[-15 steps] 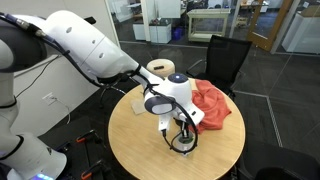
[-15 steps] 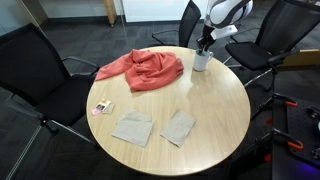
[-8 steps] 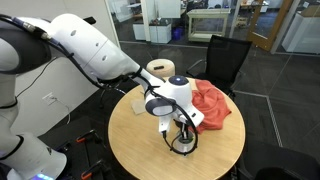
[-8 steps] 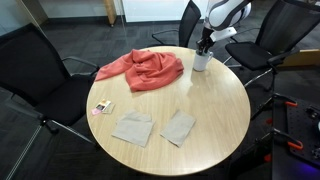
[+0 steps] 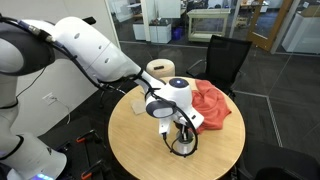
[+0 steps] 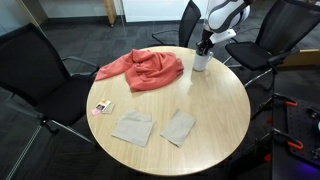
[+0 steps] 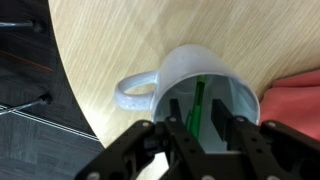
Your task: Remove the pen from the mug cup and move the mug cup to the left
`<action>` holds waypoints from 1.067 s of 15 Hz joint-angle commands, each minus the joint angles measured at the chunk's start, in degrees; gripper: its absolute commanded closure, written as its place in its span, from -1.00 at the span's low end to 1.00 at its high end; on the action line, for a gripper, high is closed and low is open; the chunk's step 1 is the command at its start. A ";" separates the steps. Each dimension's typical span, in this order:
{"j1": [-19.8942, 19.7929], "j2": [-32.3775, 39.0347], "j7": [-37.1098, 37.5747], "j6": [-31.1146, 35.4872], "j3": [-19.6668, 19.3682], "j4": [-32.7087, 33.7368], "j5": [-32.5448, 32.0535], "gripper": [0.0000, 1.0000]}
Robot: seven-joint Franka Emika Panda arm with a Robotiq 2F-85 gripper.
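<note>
The mug cup (image 7: 190, 62) is pale grey-white and stands near the edge of the round wooden table (image 7: 110, 40), its handle pointing left in the wrist view. The green pen (image 7: 199, 88) leans inside it. My gripper (image 7: 197, 108) is open, with its fingers reaching down into the mug's mouth on either side of the pen; there is a gap between the pads and the pen. In both exterior views the gripper (image 5: 182, 133) (image 6: 204, 44) hangs straight over the mug (image 5: 183, 145) (image 6: 201, 63), beside the red cloth.
A crumpled red cloth (image 5: 212, 103) (image 6: 145, 68) lies next to the mug. Two grey cloth pieces (image 6: 132, 128) (image 6: 178, 127) and a small card (image 6: 101, 107) lie on the table. A cream stool (image 5: 160, 69) and black chairs (image 6: 40, 60) stand around it.
</note>
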 commanded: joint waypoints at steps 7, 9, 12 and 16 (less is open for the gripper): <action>0.09 0.69 1.71 5.02 -0.43 -1.05 -0.71 0.21; 0.20 1.13 1.77 5.64 -0.48 -0.82 -0.77 0.20; 0.76 1.88 2.18 6.25 -0.71 -0.22 -1.07 0.64; 1.32 2.28 2.24 6.87 -0.81 0.18 -1.29 1.00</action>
